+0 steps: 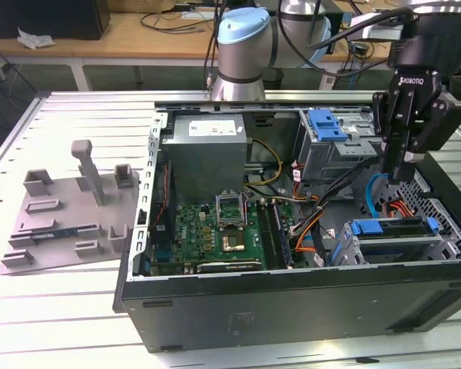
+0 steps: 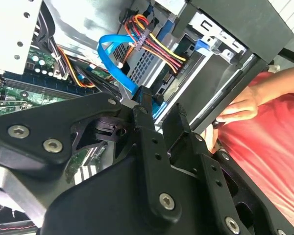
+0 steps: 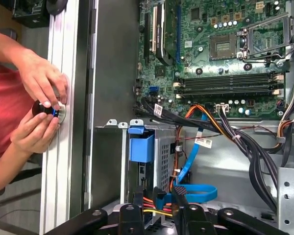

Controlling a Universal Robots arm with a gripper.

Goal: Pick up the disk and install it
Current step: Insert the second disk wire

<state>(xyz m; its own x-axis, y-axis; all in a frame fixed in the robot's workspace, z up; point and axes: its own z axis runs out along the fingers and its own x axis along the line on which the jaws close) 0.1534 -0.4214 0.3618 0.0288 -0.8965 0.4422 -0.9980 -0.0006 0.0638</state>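
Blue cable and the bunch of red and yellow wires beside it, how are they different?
The blue cable is one flat, wide band in a single colour; the wire bundle is many thin strands, red, yellow and black. The blue cable bends in a big loop, while the wire bundle fans out from a dark plug. Both sit inside the computer case.

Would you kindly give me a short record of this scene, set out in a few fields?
robot hand: open, holding nothing, over the computer case at the exterior view's right
disk: blue-framed, apparently lying in the grey cage below the robot hand
person's hands: on a small round knob at the table edge beside the case
grey fixture: on the table, exterior view's left
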